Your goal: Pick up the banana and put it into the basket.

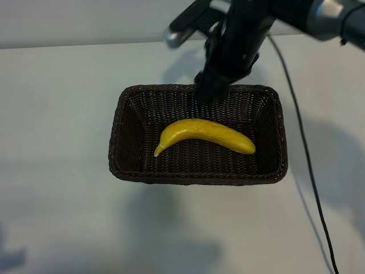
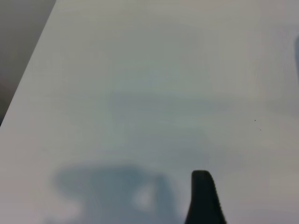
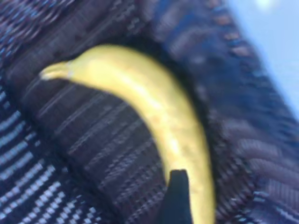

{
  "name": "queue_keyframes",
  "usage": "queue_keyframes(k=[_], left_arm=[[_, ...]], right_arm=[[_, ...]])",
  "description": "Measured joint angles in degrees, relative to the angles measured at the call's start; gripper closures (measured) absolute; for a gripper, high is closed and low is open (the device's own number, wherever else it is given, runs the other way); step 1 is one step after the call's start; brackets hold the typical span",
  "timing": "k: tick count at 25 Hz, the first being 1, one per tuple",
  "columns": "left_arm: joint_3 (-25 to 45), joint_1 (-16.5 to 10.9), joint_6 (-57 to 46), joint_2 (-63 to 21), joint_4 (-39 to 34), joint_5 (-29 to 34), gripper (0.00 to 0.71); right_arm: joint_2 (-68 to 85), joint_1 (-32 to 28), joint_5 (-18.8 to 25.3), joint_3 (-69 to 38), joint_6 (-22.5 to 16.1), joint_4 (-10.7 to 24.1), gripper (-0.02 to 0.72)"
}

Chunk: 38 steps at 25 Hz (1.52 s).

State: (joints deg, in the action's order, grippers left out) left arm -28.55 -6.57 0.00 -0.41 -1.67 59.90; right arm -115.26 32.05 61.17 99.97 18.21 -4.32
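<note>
The yellow banana (image 1: 204, 135) lies loose on the floor of the dark woven basket (image 1: 118, 132), stem end toward the left. My right gripper (image 1: 212, 94) hangs over the basket's far rim, just behind the banana, open and holding nothing. In the right wrist view the banana (image 3: 149, 107) stretches across the weave, and one dark fingertip (image 3: 178, 182) shows in front of its blunt end without touching it. The left arm is outside the exterior view. Its wrist view shows one dark fingertip (image 2: 202, 182) over bare table, with nothing between the fingers.
The basket stands mid-table on a plain white top (image 1: 57, 217). A black cable (image 1: 308, 171) runs from the right arm down the table just right of the basket. The right arm's links (image 1: 245, 28) reach in from the upper right.
</note>
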Motion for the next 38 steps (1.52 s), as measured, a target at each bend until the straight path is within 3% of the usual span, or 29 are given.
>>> queue_keyframes(k=[9,19,24,30,38], left_arm=[[0.00,0.00,0.00,0.00,0.00,0.00,0.203],[0.00,0.00,0.00,0.00,0.00,0.00,0.203],[0.00,0.00,0.00,0.00,0.00,0.00,0.203],[0.00,0.00,0.00,0.00,0.00,0.00,0.203],[0.00,0.00,0.00,0.00,0.00,0.00,0.203]], right_arm=[[-1.16,-19.49,0.07,0.45,-12.50,0.35,0.088],[-1.72,-38.44,3.61,0.45,-14.13,0.60,0.096],[-1.72,-40.13,8.10,0.45,-13.52,0.89,0.097],[-0.69,-39.58,8.22,-0.70,-12.88,-0.36,0.097],[16.45,-39.51,8.22,-19.07,-12.57,0.62,0.097]])
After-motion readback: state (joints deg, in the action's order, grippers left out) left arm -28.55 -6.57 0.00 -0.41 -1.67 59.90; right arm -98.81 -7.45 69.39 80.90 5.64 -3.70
